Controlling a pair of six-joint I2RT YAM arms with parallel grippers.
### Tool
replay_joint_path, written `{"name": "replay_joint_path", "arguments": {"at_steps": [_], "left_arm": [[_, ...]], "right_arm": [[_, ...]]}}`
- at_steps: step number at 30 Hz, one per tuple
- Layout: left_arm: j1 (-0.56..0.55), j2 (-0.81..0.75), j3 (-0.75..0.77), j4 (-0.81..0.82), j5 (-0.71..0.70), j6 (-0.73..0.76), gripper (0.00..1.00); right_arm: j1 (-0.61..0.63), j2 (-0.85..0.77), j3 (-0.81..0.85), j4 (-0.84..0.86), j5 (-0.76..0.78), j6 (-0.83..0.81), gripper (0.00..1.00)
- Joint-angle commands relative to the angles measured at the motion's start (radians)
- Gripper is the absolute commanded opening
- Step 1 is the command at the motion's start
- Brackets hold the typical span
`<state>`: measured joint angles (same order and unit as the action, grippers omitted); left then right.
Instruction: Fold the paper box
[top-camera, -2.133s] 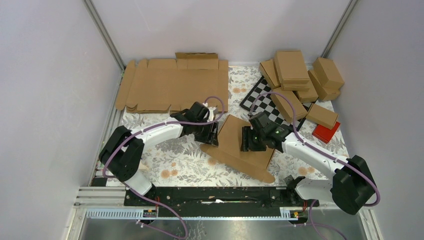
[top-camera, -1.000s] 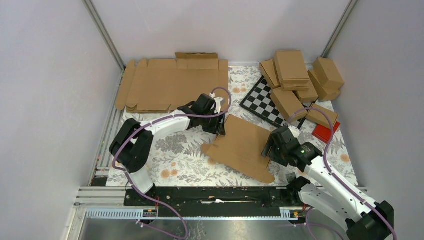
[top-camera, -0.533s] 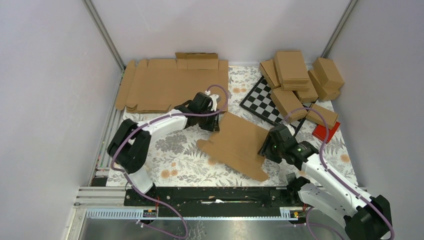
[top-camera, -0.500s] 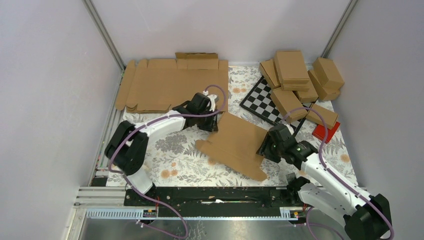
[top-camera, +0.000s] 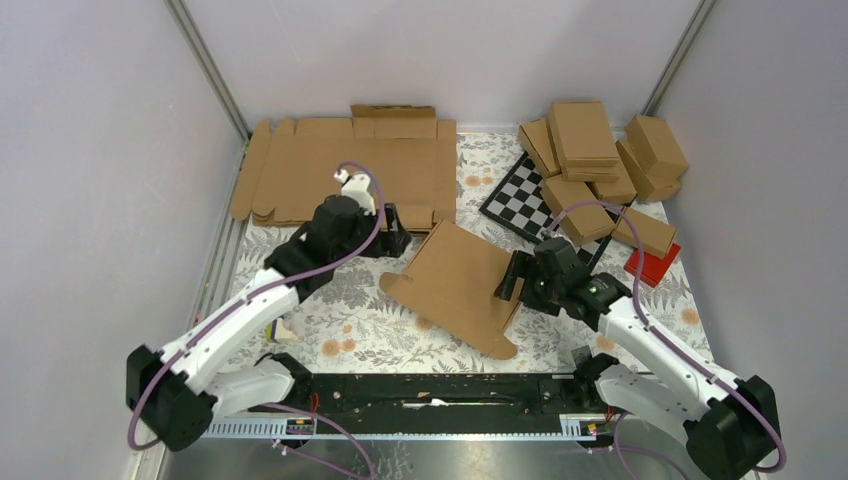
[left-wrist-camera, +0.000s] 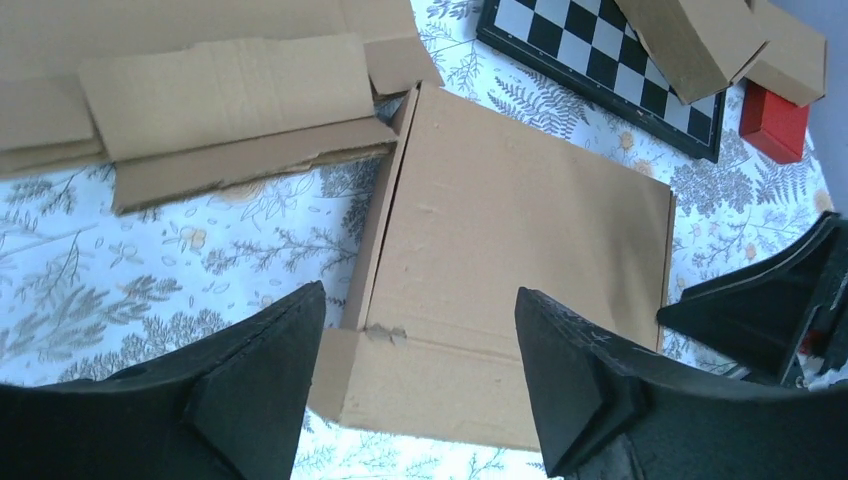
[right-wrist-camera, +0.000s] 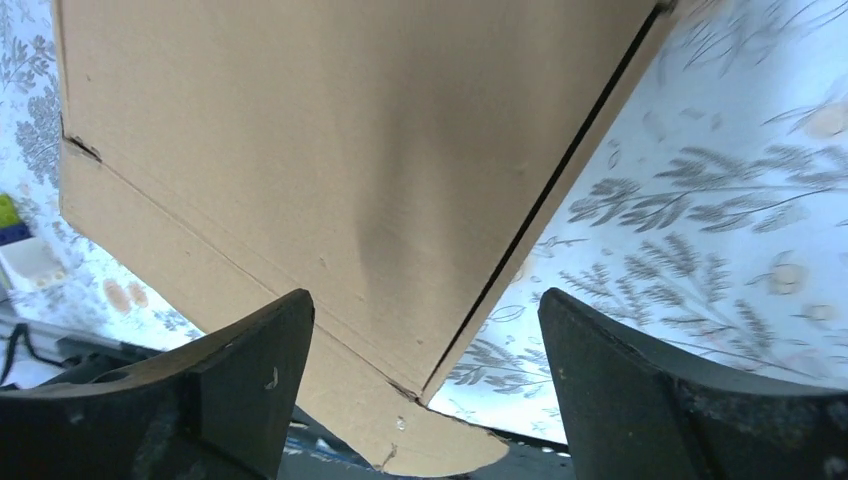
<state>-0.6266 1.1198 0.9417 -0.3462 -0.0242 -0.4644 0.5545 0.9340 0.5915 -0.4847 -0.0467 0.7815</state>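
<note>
As seen from above, the table (top-camera: 350, 335) has a floral-patterned top. The chessboard (top-camera: 520, 205) (left-wrist-camera: 600, 50) lying toward its far right is the reference for all positions below.

1. Flat cardboard blanks (top-camera: 340, 175) (left-wrist-camera: 220, 90), the largest item, lie stacked well to the left of the chessboard. Their near flaps are stepped and uneven.

2. The paper box (top-camera: 460, 285) (left-wrist-camera: 520, 230) (right-wrist-camera: 330, 150) lies just near-left of the chessboard, with its far corner close beside the board. Contact cannot be told. It is a partly folded brown blank with its broad panel uppermost. A narrower strip is creased along its near-left side, with a rounded tab at each end. The left wrist view shows a short tear at that crease.

3. A pile of closed brown boxes (top-camera: 600, 150) sits to the right and far side of the chessboard. Some of them overlap the board.

4. The right gripper (top-camera: 510, 278) (right-wrist-camera: 425, 300) is on the near side of the chessboard, at the paper box's right edge. Its jaws are spread wide. In its wrist view the panel's edge runs between the fingers, and neither finger is seen pressing the card.

5. The left gripper (top-camera: 398, 238) (left-wrist-camera: 420, 295) is left of the chessboard, at the near flaps of the blanks. It is raised just left of the paper box's far-left side. Its jaws are spread wide and grasp nothing.

6. A red box (top-camera: 652, 265) (left-wrist-camera: 780, 120) lies to the near right of the chessboard, partly under a closed box.
</note>
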Motion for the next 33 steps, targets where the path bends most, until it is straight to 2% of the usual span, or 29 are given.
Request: {"name": "replay_joint_path", "arguments": {"at_steps": [1,4,7,10,14,17,21,23,29,33], "left_arm": [[0.005,-0.164,-0.097,-0.033,-0.071,-0.074,0.76],[0.006,-0.296,-0.122,-0.106,-0.043,-0.133,0.79],[0.007,-0.362,-0.119,-0.214,-0.021,-0.189,0.78],[0.007,-0.395,-0.119,-0.322,-0.010,-0.239,0.78],[0.008,-0.459,-0.198,-0.358,0.005,-0.317,0.78],[0.007,-0.528,-0.277,-0.358,-0.002,-0.406,0.79],[0.007,-0.594,-0.363,-0.330,0.019,-0.490,0.79],[0.007,-0.607,-0.413,-0.295,0.064,-0.519,0.79],[0.007,-0.570,-0.538,-0.168,0.185,-0.579,0.75],[0.007,-0.528,-0.588,-0.088,0.224,-0.592,0.74]], "right_arm": [[0.007,-0.045,0.137,-0.160,0.193,-0.213,0.91],[0.005,-0.014,0.229,-0.247,0.262,-0.278,0.93],[-0.010,0.009,0.278,-0.238,0.252,-0.322,0.93],[-0.071,0.059,0.327,-0.167,0.154,-0.346,0.93],[-0.203,0.196,0.393,-0.050,-0.090,-0.335,0.97],[-0.211,0.270,0.417,0.046,-0.116,-0.348,1.00],[-0.217,0.256,0.316,0.236,-0.047,-0.371,1.00],[-0.235,0.280,0.316,0.235,-0.045,-0.401,0.93],[-0.281,0.438,0.377,0.216,-0.207,-0.511,0.66],[-0.283,0.534,0.405,0.216,-0.289,-0.559,0.63]]}}
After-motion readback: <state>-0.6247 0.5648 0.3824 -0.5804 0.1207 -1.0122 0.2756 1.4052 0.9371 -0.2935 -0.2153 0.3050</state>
